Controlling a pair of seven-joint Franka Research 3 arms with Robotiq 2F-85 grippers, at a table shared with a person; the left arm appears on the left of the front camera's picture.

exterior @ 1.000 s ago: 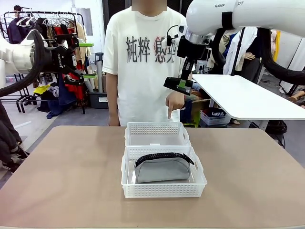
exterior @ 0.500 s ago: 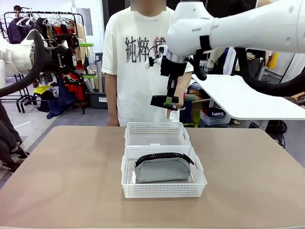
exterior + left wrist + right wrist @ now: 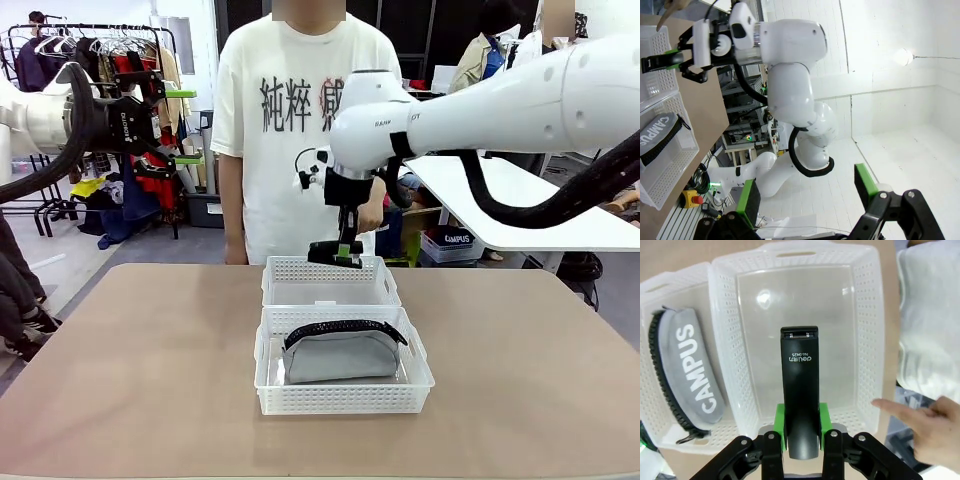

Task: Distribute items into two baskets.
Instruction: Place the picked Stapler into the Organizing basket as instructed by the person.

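A black stapler [image 3: 800, 385] is pinched lengthwise in my right gripper [image 3: 801, 436], which is shut on it. In the front view this gripper [image 3: 338, 252] hangs just above the far basket [image 3: 330, 292], whose floor is bare. The near, larger basket [image 3: 343, 398] holds the grey pencil pouch [image 3: 340, 355], black zipper up. From the right wrist the pouch [image 3: 687, 370] lies to the left, in the neighbouring basket [image 3: 655, 290]. My left gripper [image 3: 172, 125] is open and raised high at the far left, holding nothing; its green-padded fingers [image 3: 748, 200] stand wide apart.
A person in a white T-shirt stands at the table's far edge, one hand [image 3: 920, 425] pointing down beside the far basket. A white table [image 3: 520, 210] stands behind on the right, a clothes rack [image 3: 90, 60] on the left. Brown tabletop [image 3: 130, 370] surrounds the baskets.
My right arm has swung left and down with the stapler, from high beside the person's chest to just over the far basket. The left arm has stayed still.
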